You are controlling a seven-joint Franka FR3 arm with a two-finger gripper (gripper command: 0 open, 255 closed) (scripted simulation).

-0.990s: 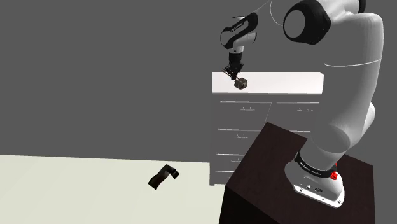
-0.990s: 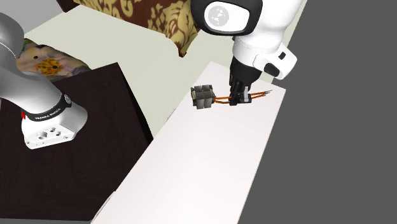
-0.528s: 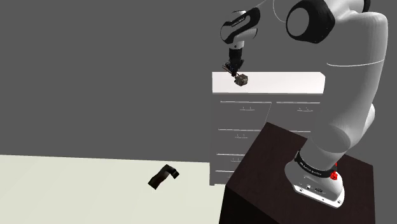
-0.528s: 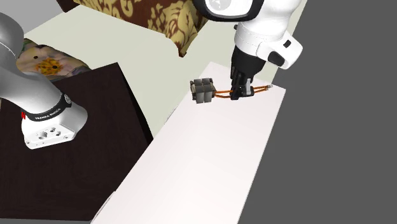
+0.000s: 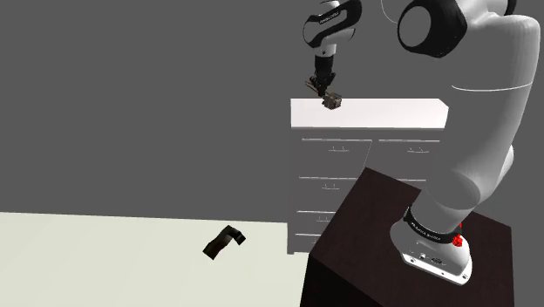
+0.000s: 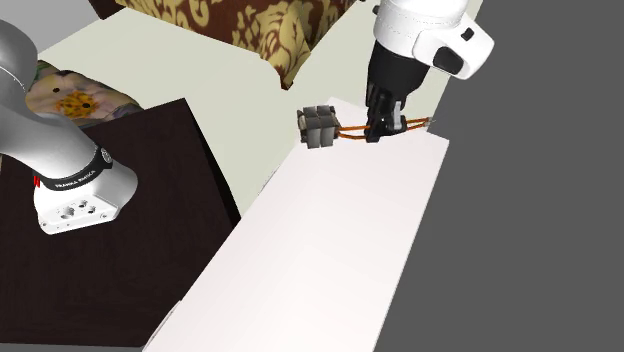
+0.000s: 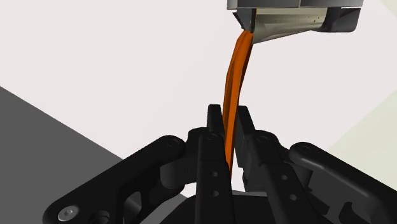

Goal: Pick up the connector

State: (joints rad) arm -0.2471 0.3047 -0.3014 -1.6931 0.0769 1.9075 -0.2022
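**A:** Where is the connector sitting right now?

**B:** Its grey block is hanging at the corner of the white dresser, right by the edge of the top. I cannot tell whether it is touching the top.

**A:** And what is the gripper doing?

**B:** It is pointing down over the dresser's top. The fingers are pinching the connector's orange wires, with no more gap than the wires themselves are filling.

**A:** So where is the block lying relative to the fingers?

**B:** It is sitting out beyond the fingertips, off to one side. The loose wire ends are sticking out the other side, over the dresser's top.
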